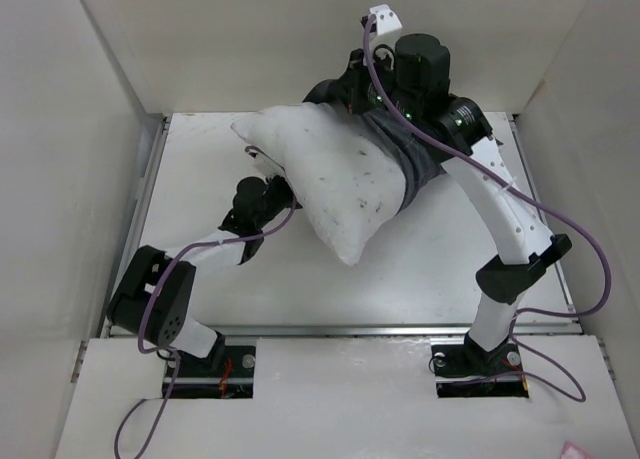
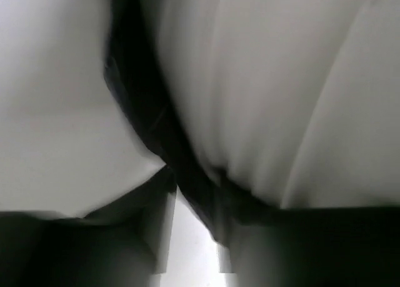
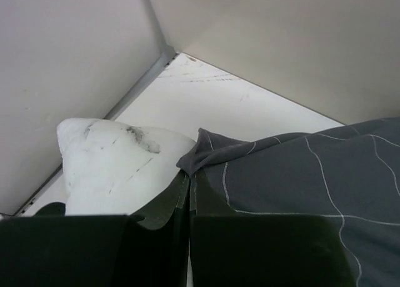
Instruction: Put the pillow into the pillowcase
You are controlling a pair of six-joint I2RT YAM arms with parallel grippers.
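The off-white pillow (image 1: 335, 179) lies tilted across the table's middle. Its right end sits inside the dark grid-patterned pillowcase (image 1: 412, 157). My right gripper (image 1: 352, 94) is at the back, shut on a bunched edge of the pillowcase (image 3: 281, 174), with the pillow's corner (image 3: 106, 168) just left of it (image 3: 189, 174). My left gripper (image 1: 274, 195) is tucked against the pillow's left underside. In the blurred left wrist view the pillow (image 2: 281, 80) fills the frame. A dark strip of fabric (image 2: 144, 105) runs down between the nearly closed fingers of my left gripper (image 2: 190, 187).
White enclosure walls (image 1: 90, 129) stand on the left, back and right. A metal rail (image 1: 340, 329) edges the table in front. The right arm (image 1: 510, 219) arches over the table's right side.
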